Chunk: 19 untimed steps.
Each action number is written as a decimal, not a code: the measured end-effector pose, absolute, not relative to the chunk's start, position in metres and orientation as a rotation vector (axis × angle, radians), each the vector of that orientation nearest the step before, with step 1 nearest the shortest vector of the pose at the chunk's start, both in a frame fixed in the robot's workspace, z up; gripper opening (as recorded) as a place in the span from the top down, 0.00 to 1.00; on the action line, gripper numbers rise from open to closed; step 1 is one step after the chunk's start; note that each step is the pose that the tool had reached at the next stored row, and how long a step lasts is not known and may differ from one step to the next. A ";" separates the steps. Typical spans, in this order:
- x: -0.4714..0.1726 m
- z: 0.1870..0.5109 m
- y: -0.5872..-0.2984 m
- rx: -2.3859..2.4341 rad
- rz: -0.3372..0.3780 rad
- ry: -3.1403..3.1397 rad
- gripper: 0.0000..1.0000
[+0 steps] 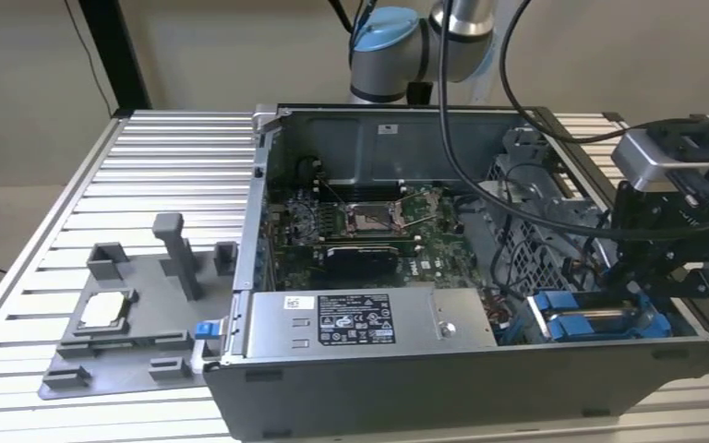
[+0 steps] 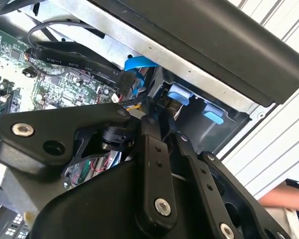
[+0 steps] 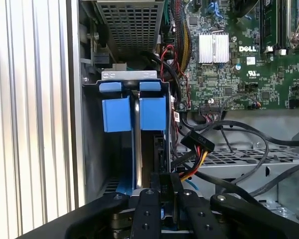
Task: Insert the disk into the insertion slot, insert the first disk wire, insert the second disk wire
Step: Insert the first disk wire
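Disk (image 1: 586,328): seated in insertion slot (image 3: 95,149), lower right of exterior view. Likely heavy, rigid, shock-sensitive; grip by blue carrier (image 3: 153,113) edges. Hand (image 3: 165,180): fingers nearly together beside disk's end; pinched item indiscernible.

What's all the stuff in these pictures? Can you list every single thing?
table: one, silver, slatted, under everything
computer case: one, dark grey, open, on the table
motherboard: one, green, inside the case
power supply: one, silver, along the case's near side
blue carriers: two, bright blue, side by side by the gripper
wires: many, black, red, yellow, inside the case
blue cable: one, inside the case
tray: one, grey, on the exterior view's left
chip: one, silver, on the tray
person's hand: one, beside the table
robot arm: one, grey and blue, behind the case
gripper: one, black
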State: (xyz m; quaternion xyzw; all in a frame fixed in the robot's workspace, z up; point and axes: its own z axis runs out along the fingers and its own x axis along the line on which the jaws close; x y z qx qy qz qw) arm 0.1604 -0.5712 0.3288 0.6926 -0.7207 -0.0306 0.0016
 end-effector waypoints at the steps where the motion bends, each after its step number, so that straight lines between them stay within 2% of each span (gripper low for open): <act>1: 0.160 0.329 -0.571 2.173 -0.096 -2.262 1.00; 3: 0.160 0.329 -0.571 2.174 -0.096 -2.262 1.00; 4: 0.160 0.328 -0.571 2.174 -0.097 -2.262 0.00; 12: 0.160 0.356 -0.571 2.175 -0.102 -2.266 0.00; 19: 0.160 0.362 -0.569 2.181 -0.120 -2.292 0.00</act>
